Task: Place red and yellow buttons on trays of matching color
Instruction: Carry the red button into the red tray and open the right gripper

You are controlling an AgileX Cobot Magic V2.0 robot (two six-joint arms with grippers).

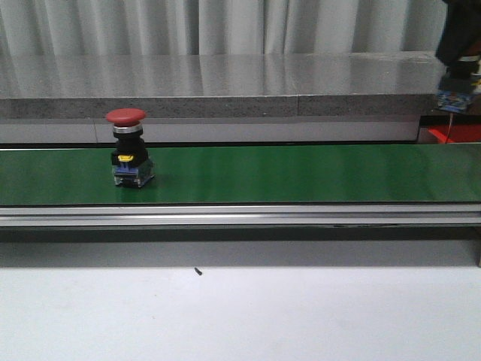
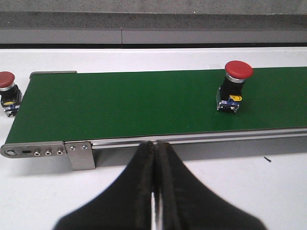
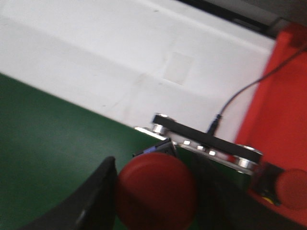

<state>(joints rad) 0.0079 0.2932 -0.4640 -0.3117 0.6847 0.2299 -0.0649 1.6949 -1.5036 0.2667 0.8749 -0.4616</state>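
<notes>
Belt point(image 1: 301, 174) of green runs across the front view, a red button point(image 1: 126, 143) standing upright on it at nine o'clock. Left gripper point(image 2: 154, 158) is clenched on nothing, short of the belt's near rail. Right gripper point(image 3: 153, 191) grips another red button point(image 3: 156, 189) (blurred) over the belt's end, red tray point(image 3: 278, 120) at three o'clock holding one more button point(image 3: 292, 189).

Front camera sits low, looking straight across the white worktop point(image 1: 240, 316) at the green belt point(image 1: 301, 174) side-on. Left wrist camera hangs back off the belt's near edge, sharing the upright red button point(image 1: 128, 154) with it. Right wrist camera is tight in, blurred, over the belt's end.
</notes>
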